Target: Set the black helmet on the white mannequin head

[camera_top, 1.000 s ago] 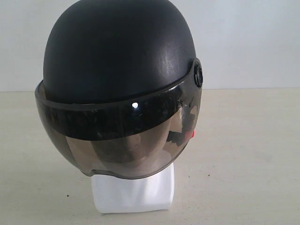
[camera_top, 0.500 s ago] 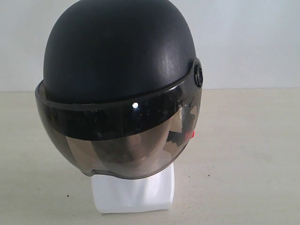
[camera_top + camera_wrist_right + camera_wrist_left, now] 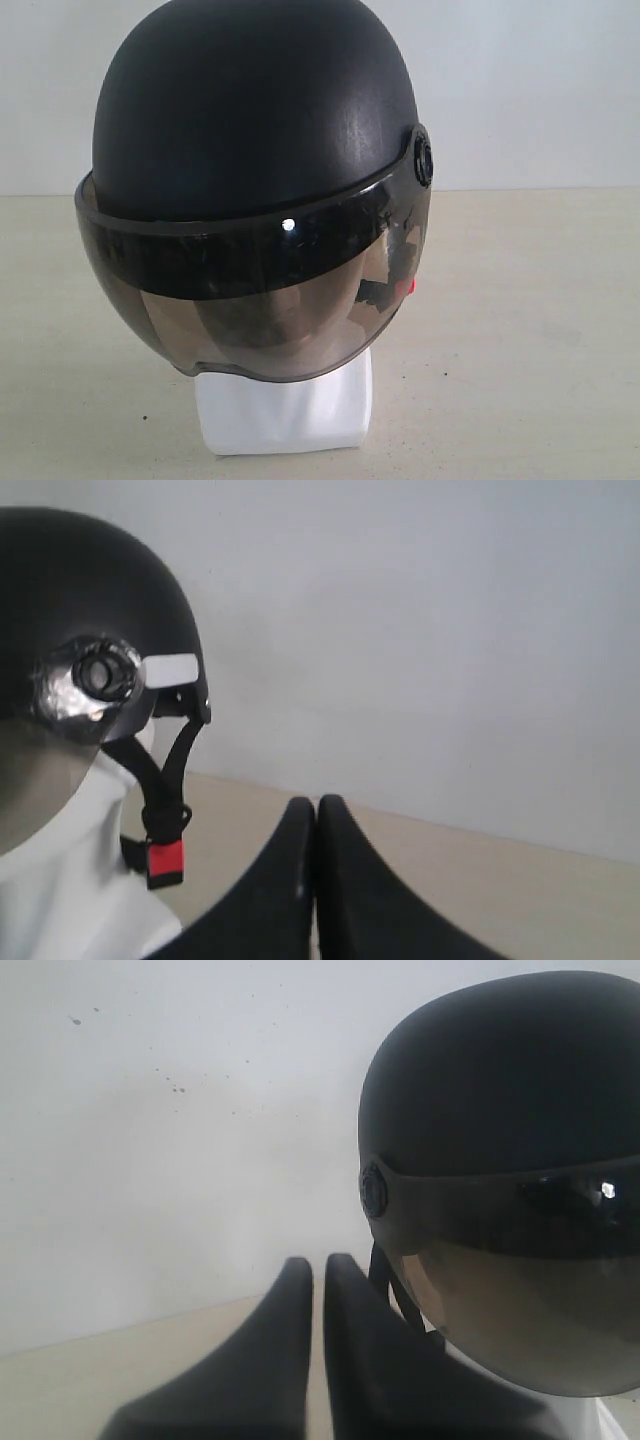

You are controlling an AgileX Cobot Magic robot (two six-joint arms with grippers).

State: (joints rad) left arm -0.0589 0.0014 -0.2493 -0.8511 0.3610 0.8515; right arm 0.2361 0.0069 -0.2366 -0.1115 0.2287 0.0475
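The black helmet (image 3: 250, 110) sits upright on the white mannequin head (image 3: 285, 410); its smoky visor (image 3: 260, 300) covers the face and only the squared neck base shows below. Neither gripper appears in the exterior view. My left gripper (image 3: 318, 1264) is shut with nothing between its fingers, beside the helmet (image 3: 500, 1080), close to the strap under its side pivot. My right gripper (image 3: 316, 804) is shut and empty, a short way off the other side, where the helmet (image 3: 80, 590), the strap with its red buckle (image 3: 166, 862) and the white head (image 3: 70, 880) show.
A pale beige tabletop (image 3: 520, 330) spreads all round the head, backed by a plain white wall (image 3: 530, 90). Small dark specks mark the wall (image 3: 175, 1085) in the left wrist view.
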